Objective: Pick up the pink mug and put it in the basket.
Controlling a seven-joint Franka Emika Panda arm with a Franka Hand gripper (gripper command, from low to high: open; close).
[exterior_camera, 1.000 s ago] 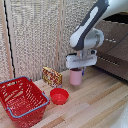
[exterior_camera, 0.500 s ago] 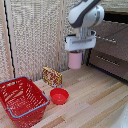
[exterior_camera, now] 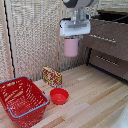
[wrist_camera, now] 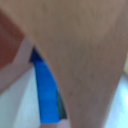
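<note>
High above the floor, your one gripper (exterior_camera: 73, 37) clasps the one mug (exterior_camera: 71, 47) in the air, well apart from the one basket (exterior_camera: 22, 100), one red bowl (exterior_camera: 59, 95) and one patterned box (exterior_camera: 52, 76) below.

arm (exterior_camera: 80, 4): grey-white, rounded | gripper (exterior_camera: 73, 36): boxy, white | fingers (wrist_camera: 49, 92): blue-tipped

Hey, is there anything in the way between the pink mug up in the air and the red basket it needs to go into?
Nothing visible blocks it. The pink mug hangs high in the gripper; the red bowl and small box sit low on the floor beside the basket, whose top is open.
</note>
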